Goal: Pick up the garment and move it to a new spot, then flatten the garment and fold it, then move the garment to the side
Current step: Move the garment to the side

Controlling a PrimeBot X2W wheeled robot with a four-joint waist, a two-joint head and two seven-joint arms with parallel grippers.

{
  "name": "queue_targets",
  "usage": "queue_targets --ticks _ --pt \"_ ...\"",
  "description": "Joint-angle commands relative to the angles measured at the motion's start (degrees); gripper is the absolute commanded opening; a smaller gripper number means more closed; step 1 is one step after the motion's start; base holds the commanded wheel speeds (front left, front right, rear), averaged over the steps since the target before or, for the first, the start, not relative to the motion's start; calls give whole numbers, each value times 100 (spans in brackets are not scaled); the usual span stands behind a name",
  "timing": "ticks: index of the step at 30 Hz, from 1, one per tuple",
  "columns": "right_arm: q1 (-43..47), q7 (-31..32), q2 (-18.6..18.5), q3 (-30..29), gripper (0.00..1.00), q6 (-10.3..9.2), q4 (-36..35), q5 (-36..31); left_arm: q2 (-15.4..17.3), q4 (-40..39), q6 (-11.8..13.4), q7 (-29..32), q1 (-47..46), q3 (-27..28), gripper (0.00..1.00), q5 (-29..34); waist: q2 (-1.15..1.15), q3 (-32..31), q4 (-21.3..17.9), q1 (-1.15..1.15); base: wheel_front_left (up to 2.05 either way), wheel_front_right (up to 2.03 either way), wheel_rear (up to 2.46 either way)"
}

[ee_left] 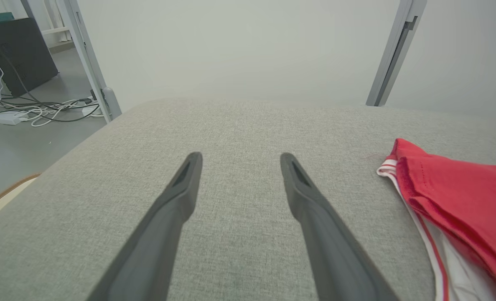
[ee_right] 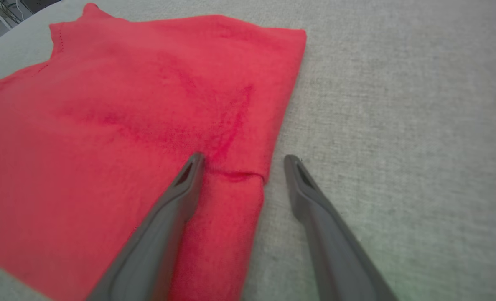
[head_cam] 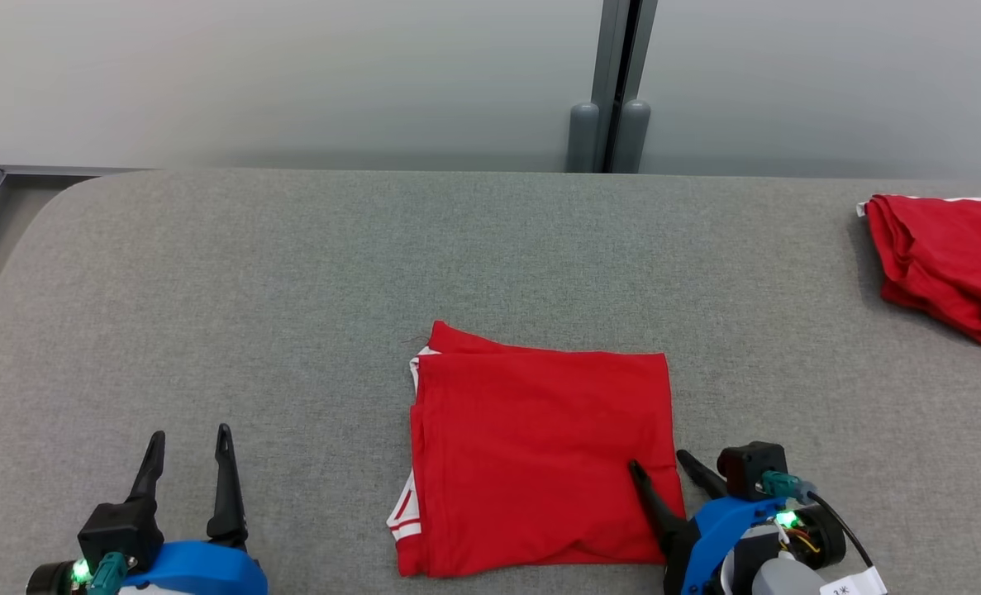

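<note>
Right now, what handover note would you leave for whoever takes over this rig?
Left end effector: open, empty, above the bare grey fabric-covered table.
Right end effector: open, empty, straddling the right edge of the folded red fabric garment with white trim.
Done: garment folded, mid-table.
Left: move it aside; a crumpled red cloth lies far right.

A grey fabric-covered tabletop [head_cam: 292,273] carries a folded red garment [head_cam: 540,454] near its front middle and a second, crumpled red cloth [head_cam: 945,256] at its right edge.
</note>
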Motion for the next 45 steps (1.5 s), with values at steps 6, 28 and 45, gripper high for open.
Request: queue_targets --ticks 6,28,45 --pt "-266 -104 6 525 100 4 424 492 -8 -26 -31 -14 -147 -27 100 -37 0 63 23 0 0 0 0" --pt "-3232 -366 -979 836 0 1 662 -728 159 -769 -66 -14 -497 -10 100 72 0 978 -471 0 0 0 0" --pt "-4705 208 -2729 454 0 1 -252 -131 762 -2389 -32 -14 -638 216 100 232 0 2479 -1779 0 0 0 0"
